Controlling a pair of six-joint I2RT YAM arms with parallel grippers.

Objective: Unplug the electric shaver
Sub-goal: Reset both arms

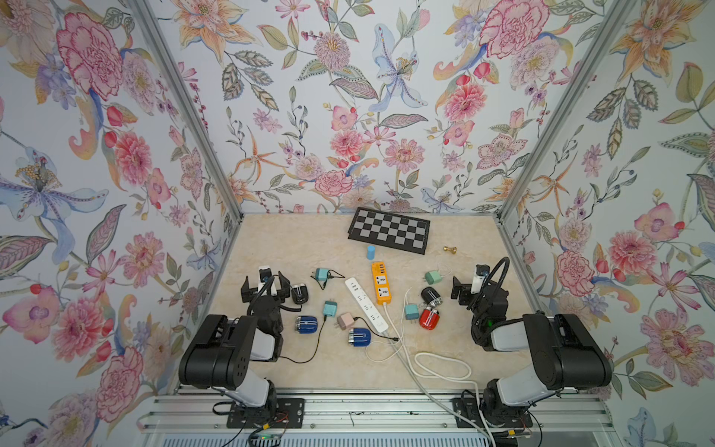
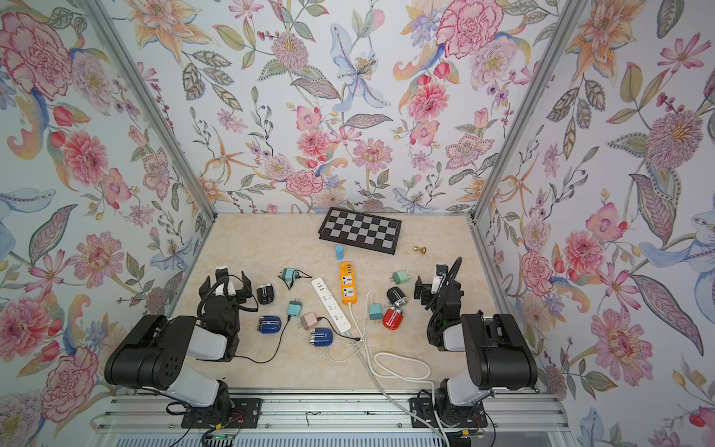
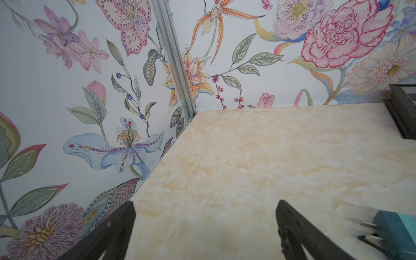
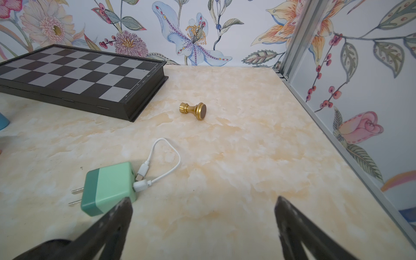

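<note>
Leftmost over the marbled table: left gripper, jaws spread wide above bare surface, gripping nothing. Just to its right, a black shaver, close to the gripper but apart from it. Nearer the robot's base, a blue shaver on its side.

Next, a teal charger with a tangled black lead, and nearer the base a teal adapter trailing a long black cable towards the left arm. Beside that, a pink adapter with its own black lead, then a second blue shaver just beside the near end of the white power strip. Cannot tell which lead, if any, enters which shaver.

At centre, white power strip lying slantwise, orange power strip just beside it, their cords running off towards the base. Beyond them, a small blue cylinder upright, and a closed chessboard against the back wall.

Further right, another teal adapter with a white lead, then a second black shaver touching or almost touching a red shaver. Farther back, a green adapter, prongs bare, with a short white cable looped beside it. Gold chess piece lying on its side near the chessboard's corner.

Rightmost: right gripper, jaws likewise wide apart, empty, hovering near the green adapter.

Lettering on shavers, adapters and strips too small to read in any view.
</note>
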